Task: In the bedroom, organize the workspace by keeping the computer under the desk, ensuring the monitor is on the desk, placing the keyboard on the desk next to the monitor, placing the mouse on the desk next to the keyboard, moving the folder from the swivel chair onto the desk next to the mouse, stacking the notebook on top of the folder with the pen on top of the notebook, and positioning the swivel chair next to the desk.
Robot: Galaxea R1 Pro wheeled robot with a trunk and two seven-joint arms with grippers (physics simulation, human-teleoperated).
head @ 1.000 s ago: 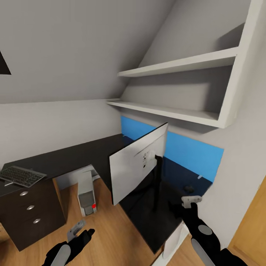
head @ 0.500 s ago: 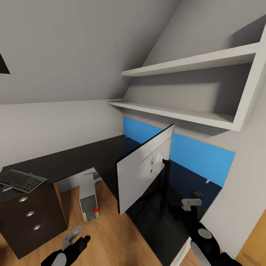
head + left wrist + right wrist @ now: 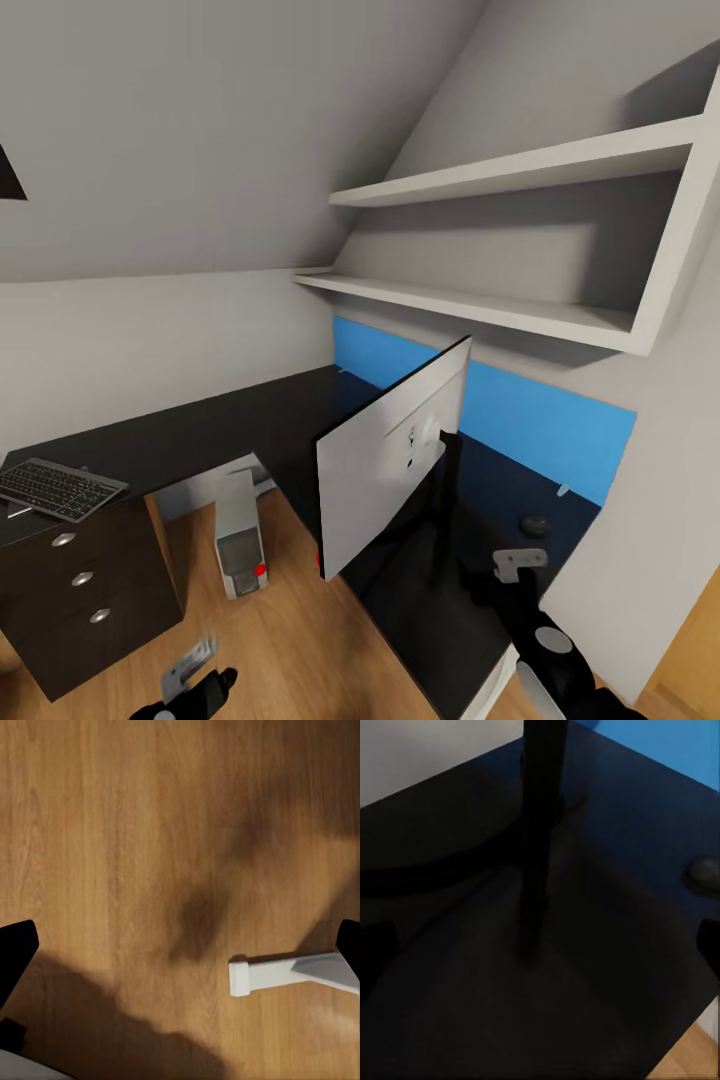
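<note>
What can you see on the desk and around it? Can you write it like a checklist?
Surface: black L-shaped desk, drawers at one end.
Job's things: monitor on desk, back toward camera; keyboard at far end over drawers; mouse by blue panel; computer on floor under desk.
Clutter: nothing seen.
Grippers: left gripper over wood floor, open, empty; right gripper over desk near mouse, open.
Cables: nothing seen.
Surroundings: white shelves, sloped ceiling.
</note>
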